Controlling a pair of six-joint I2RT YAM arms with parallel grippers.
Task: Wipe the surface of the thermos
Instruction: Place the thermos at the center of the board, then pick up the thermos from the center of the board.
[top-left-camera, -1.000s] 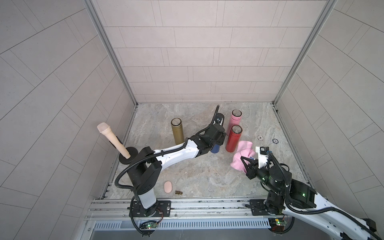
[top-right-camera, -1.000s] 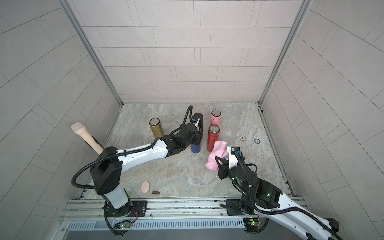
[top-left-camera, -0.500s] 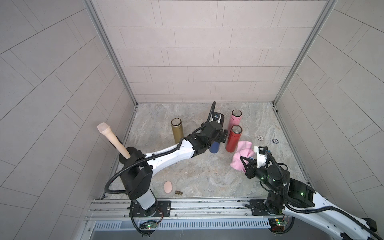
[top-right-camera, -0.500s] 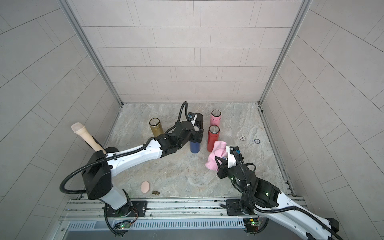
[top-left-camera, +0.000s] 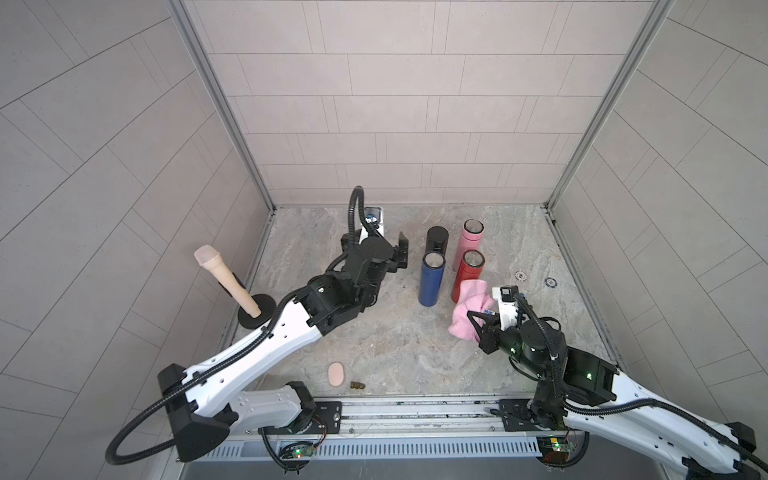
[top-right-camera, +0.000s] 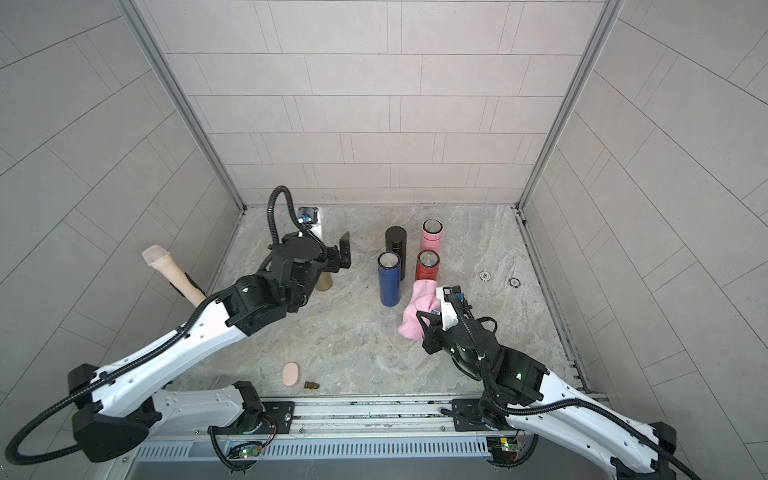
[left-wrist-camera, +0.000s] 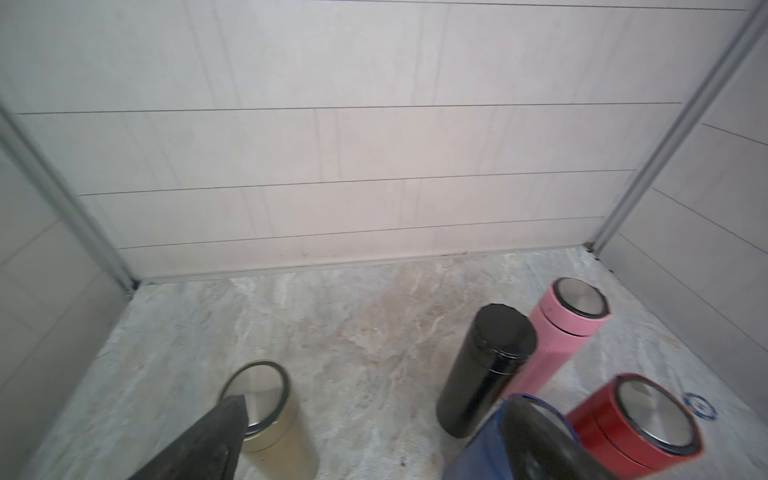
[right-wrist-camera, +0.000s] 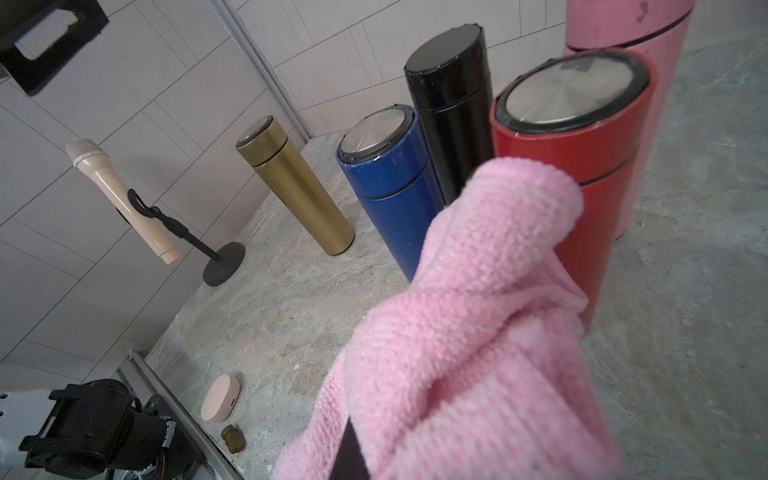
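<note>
Left end effector (top-left-camera: 400, 254) spread wide, empty, centre of frame, just left of blue thermos (top-left-camera: 431, 279), right end effector (top-left-camera: 478, 323) pinching pink cloth (top-left-camera: 469, 305), cloth against red thermos (top-left-camera: 468, 274) right of centre, both thermoses upright on bench (top-left-camera: 395, 340)

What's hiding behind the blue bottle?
A black bottle stands just behind the blue bottle, toward the back wall. Its lid and upper body show. Seen from above, its foot is covered by the blue one.
</note>
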